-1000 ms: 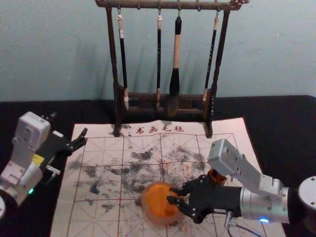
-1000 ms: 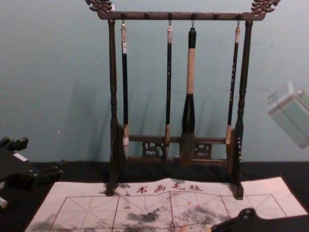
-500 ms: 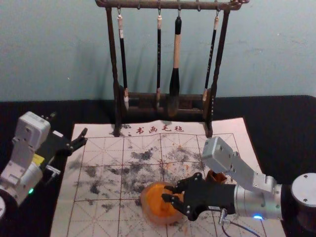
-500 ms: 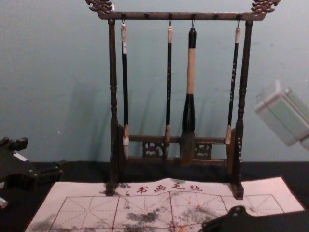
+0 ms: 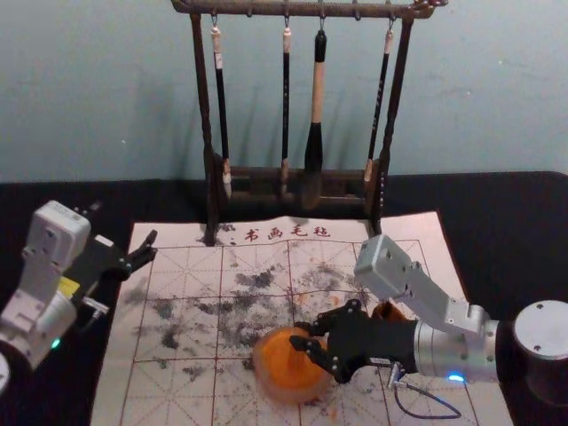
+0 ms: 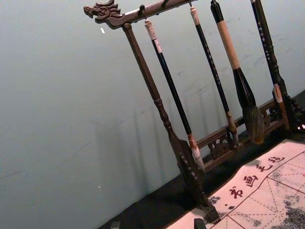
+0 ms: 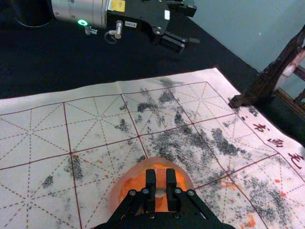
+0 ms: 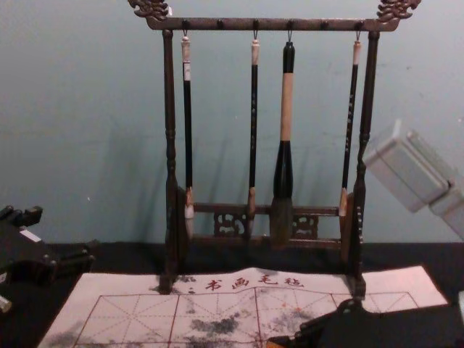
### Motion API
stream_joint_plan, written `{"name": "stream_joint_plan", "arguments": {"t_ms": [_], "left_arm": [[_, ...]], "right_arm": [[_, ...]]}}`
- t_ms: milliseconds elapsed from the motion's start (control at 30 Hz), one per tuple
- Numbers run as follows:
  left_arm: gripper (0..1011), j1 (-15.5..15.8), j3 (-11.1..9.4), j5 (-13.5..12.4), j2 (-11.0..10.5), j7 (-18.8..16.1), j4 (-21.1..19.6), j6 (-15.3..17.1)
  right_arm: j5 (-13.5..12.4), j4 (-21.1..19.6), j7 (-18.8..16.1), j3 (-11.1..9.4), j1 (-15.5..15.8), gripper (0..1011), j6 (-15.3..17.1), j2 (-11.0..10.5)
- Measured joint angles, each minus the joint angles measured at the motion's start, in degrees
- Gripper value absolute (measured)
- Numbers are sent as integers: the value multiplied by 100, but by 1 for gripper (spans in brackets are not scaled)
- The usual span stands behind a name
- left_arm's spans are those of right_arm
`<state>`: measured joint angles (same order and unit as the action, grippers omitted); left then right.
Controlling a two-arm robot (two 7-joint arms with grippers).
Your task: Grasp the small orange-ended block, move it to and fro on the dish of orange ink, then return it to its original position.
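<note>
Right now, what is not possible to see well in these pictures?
- Sides of the block: right wrist view, covered by right gripper.
- Base of brown object: head view, behind the same gripper.
- Left gripper: left wrist view, mostly cut off by bottom edge.
- Writing on the slim middle brush: chest view, too small.

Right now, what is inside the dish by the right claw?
Orange ink lies in the dish, and the right claw holds a small block over it. The claw covers part of the ink, so whether the block touches it can't be seen.
</note>
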<state>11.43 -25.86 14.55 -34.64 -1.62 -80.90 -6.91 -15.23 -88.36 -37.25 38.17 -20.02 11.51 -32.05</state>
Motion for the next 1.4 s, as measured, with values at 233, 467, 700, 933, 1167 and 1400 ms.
{"name": "stream_joint_plan", "arguments": {"t_ms": [233, 467, 700, 933, 1167, 1400], "left_arm": [[1001, 0, 0, 0, 0, 0, 0, 0], [1001, 0, 0, 0, 0, 0, 0, 0], [1001, 0, 0, 0, 0, 0, 0, 0], [1001, 0, 0, 0, 0, 0, 0, 0], [1001, 0, 0, 0, 0, 0, 0, 0], [1001, 0, 0, 0, 0, 0, 0, 0]], "right_arm": [[15, 20, 38, -44, 3, 87, 27, -14], [24, -61, 69, -121, 60, 87, 42, -95], [-22, -220, 74, -209, 157, 87, 49, -210], [-83, -338, 95, -278, 238, 87, 48, -276], [-142, -449, 228, -440, 310, 87, 39, -337], [-194, -612, 428, -680, 427, 87, 95, -450]]}}
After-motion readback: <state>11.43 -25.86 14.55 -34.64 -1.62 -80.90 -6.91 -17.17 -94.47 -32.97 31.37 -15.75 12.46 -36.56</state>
